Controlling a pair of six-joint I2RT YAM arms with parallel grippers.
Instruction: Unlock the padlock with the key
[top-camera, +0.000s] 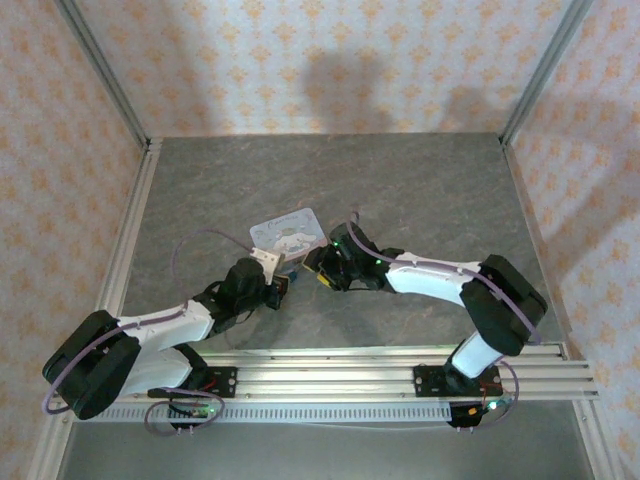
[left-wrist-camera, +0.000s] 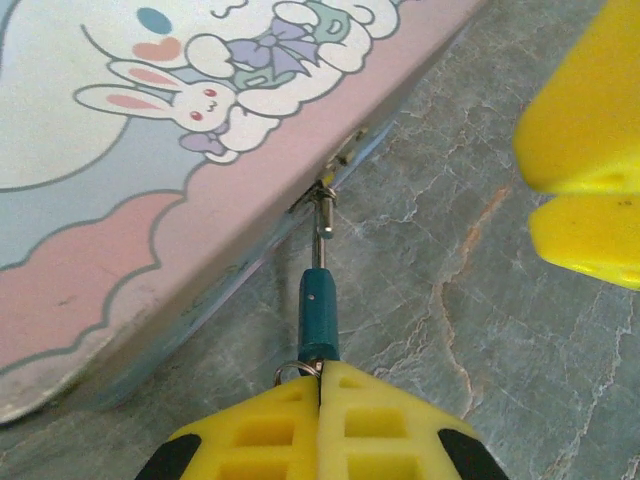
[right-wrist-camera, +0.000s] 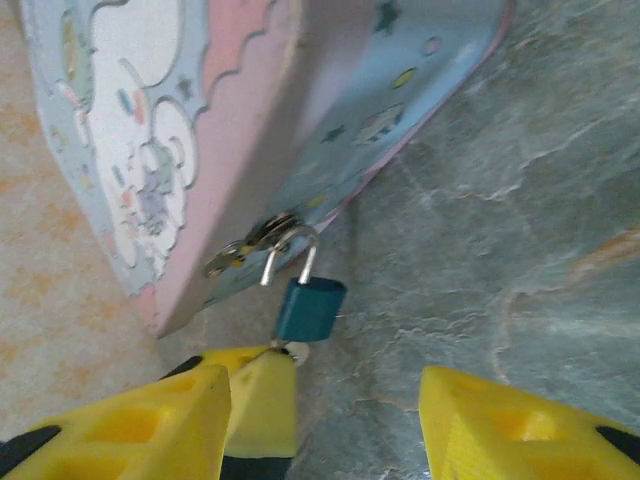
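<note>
Grey marbled tabletop (top-camera: 420, 190) is lying bare beyond the tin (top-camera: 288, 233) up to the papered back wall (top-camera: 330, 60), and it is also running clear from the tin to the left side wall. Metal frame posts are standing in the far corners. On the tin's near side, the arms' mounting rail (top-camera: 330, 365) is closing off the tabletop edge. Both tools are crowding the tin's near edge, so free room there is tight.

Left tool (left-wrist-camera: 320, 378) is sitting just off that edge with its fingers pressed together. It is clamping the key (right-wrist-camera: 298, 350), a thin pale sliver showing at the bottom of the padlock (left-wrist-camera: 318, 312). Right tool (right-wrist-camera: 322, 388) is hovering just beside it, fingers standing apart and gripping nothing.

Padlock is hanging from the clasp on the tin's near edge, its silver shackle threading through the clasp loop. Its small dark teal body is pointing away from the tin toward the left tool. Cannot tell whether the shackle is seated or popped.
</note>
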